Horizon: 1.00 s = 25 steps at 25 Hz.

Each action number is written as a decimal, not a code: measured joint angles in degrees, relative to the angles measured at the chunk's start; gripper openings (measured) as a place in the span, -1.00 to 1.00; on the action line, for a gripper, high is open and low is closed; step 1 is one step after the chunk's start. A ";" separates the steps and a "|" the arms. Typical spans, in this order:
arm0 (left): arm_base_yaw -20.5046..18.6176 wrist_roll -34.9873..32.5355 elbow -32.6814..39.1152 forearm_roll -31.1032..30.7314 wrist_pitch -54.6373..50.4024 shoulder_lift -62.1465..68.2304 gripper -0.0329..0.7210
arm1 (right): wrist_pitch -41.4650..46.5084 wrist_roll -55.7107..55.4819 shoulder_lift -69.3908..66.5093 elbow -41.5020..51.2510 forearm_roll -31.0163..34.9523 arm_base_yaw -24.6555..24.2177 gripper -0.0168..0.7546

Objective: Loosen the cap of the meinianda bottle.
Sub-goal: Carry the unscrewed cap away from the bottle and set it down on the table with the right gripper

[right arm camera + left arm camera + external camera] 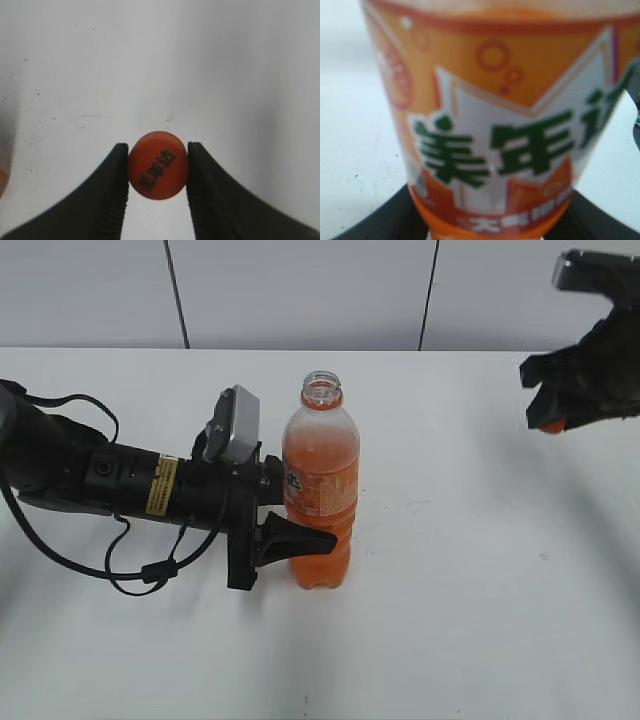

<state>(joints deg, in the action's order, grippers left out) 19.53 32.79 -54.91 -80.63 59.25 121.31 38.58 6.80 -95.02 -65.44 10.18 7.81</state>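
Note:
The meinianda bottle stands upright at the middle of the white table, its neck open with no cap on it. My left gripper is shut on the bottle's waist from the left. In the left wrist view the orange label fills the frame between the dark fingers. My right gripper is up at the far right, above the table. It is shut on the small orange cap, which shows its top with dark characters. A bit of the cap shows under the fingers in the exterior view.
The white table lies under both arms. A grey panelled wall runs behind its far edge. The left arm's black cables hang in loops above the table at the left.

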 joint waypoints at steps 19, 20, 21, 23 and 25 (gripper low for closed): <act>0.00 0.00 0.00 0.00 0.00 0.00 0.10 | -19.61 0.00 -16.27 9.09 2.75 0.00 -0.26; 0.00 0.00 0.00 0.00 0.00 0.00 0.10 | -19.73 0.00 -16.68 9.09 2.75 0.00 -0.26; 0.00 0.00 0.00 0.00 0.00 0.00 0.10 | -19.91 0.00 -17.12 9.09 2.80 0.00 -0.26; 0.00 0.00 0.00 0.00 0.00 0.00 0.10 | -20.06 0.00 -17.49 9.09 2.80 0.00 -0.26; 0.00 0.00 0.00 0.00 0.00 0.00 0.10 | -20.47 0.00 -17.49 9.09 2.86 0.00 -0.26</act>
<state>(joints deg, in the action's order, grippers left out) 19.53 32.79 -54.91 -80.63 59.25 121.31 18.10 6.80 -112.50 -56.35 13.04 7.81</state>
